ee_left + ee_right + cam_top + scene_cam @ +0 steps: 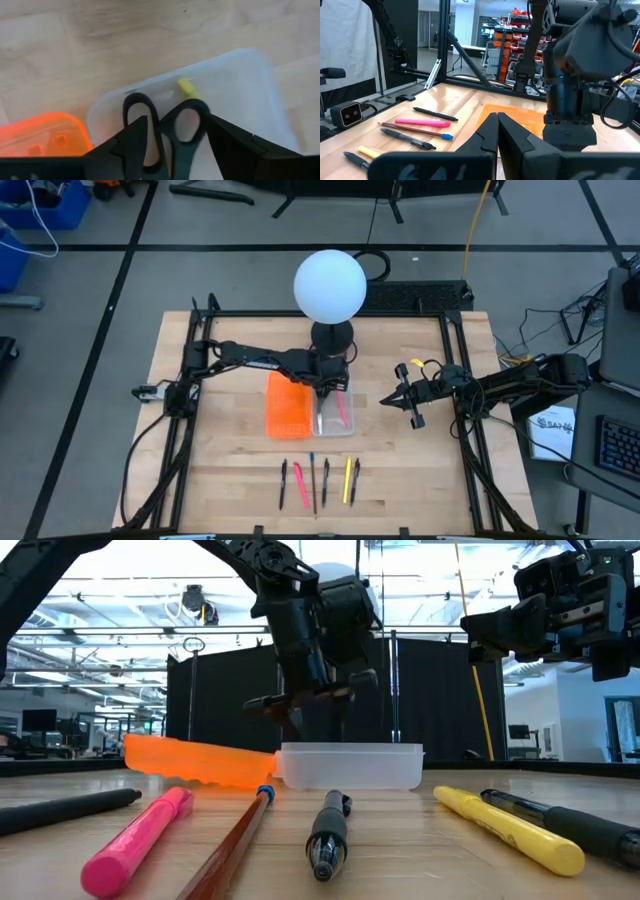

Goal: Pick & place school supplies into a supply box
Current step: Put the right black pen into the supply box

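- The left gripper (172, 150) hangs directly over the clear supply box (260, 85), its two fingers spread wide; the black-handled scissors (165, 125) sit between them, handle loops showing, with the fingers overlapping the loops in the left wrist view, yet they look released rather than pinched.
- Just beyond the scissors' loops, inside the box, lies a small yellow item (186, 87); a pink-red pen (342, 408) also lies in the box under the gripper.
- The orange perforated piece (285, 407) lies beside the box on the gripper's outer side, touching or nearly touching it.
- Six pens and pencils (318, 480) lie in a row on the table (200, 470), well apart from the gripper toward the front edge.
- The right gripper (392, 400) waits off to the box's other side, fingers pressed together and holding nothing.
- Risk: whether the scissors already rest on the box floor cannot be told; if a loop catches on a finger, lifting away could drag them out or tip the light box.
- Risk: a sideways withdrawal could knock the box wall or the orange piece.
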Action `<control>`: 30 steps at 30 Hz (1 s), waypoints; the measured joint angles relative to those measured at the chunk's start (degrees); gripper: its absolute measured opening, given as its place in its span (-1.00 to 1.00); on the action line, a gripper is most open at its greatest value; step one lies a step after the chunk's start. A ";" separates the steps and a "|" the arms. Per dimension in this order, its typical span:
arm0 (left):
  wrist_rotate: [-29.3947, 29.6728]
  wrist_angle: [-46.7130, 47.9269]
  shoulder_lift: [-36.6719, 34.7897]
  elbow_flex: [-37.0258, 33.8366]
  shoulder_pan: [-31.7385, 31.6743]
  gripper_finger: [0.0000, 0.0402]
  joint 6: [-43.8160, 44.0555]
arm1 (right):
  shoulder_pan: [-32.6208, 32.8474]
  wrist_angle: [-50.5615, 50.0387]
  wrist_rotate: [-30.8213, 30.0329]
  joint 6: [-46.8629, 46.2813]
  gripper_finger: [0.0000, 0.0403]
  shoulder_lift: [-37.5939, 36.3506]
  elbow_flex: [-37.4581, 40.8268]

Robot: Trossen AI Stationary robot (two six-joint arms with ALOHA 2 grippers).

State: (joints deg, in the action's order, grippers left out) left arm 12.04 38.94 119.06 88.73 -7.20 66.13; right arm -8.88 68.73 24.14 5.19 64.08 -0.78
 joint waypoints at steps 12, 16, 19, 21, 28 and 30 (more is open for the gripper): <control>-7.68 9.01 -19.71 0.96 3.71 0.02 -19.38 | 0.00 0.76 -0.02 0.07 -1.00 0.01 0.00; -2.90 13.72 -28.79 -2.72 8.70 -0.32 -22.53 | 0.00 2.42 -0.02 -0.09 -1.00 0.01 0.00; 1.03 13.18 -36.25 -9.32 11.09 -0.69 -21.13 | 0.00 3.53 -0.01 -1.53 -1.00 0.01 0.00; 2.20 9.62 -41.73 -15.82 12.03 -0.91 -20.05 | 0.00 3.67 -0.01 -1.70 -1.00 0.01 0.00; -9.43 -26.78 -56.45 -43.81 12.97 -0.97 -35.26 | 0.00 3.76 0.00 -1.52 -1.00 0.01 0.00; -13.10 -36.69 -58.05 -50.30 12.96 -0.97 -42.26 | 0.00 3.69 0.00 -1.25 -1.00 0.01 0.00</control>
State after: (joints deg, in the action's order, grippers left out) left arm -1.06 2.26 61.01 38.43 5.76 23.87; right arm -8.88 72.42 24.14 3.95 64.10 -0.78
